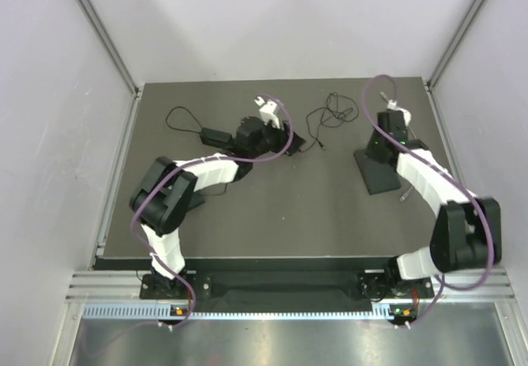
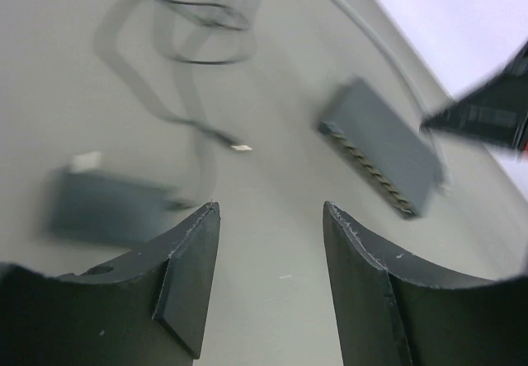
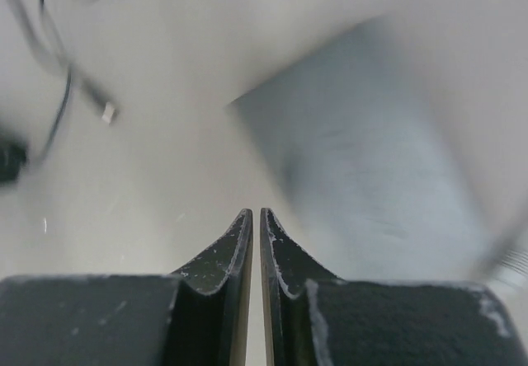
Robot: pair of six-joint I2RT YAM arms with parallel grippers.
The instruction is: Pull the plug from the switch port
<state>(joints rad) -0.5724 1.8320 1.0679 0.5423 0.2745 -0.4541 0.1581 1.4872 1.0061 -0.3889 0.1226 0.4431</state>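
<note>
looking down from the top external view, the left gripper (image 1: 289, 143) reaches to the middle of the dark mat (image 1: 247, 218), just right of a black power adapter (image 1: 216, 135). the small plug (image 1: 322, 145) on the end of a tangled black cable (image 1: 330, 114) lies loose on the mat, apart from the switch (image 1: 381, 176). the right gripper (image 1: 378, 145) hangs over the switch's far end.

in the left wrist view, the fingers (image 2: 194, 251) are spread with nothing between them. beyond them the plug (image 2: 242, 147) rests on the mat, between the adapter (image 2: 107, 213) and the switch (image 2: 388, 156). the switch's row of ports faces this way, though blur hides whether any port is filled.

in the right wrist view, the fingers (image 3: 219, 259) are pressed together on nothing. they sit beside the switch's grey top (image 3: 371, 176), and the plug (image 3: 108, 112) shows far off to the left.

my read is that the pull is already done, with the plug out and let go. the next move calls only for lifting both arms off without snagging the cable.
</note>
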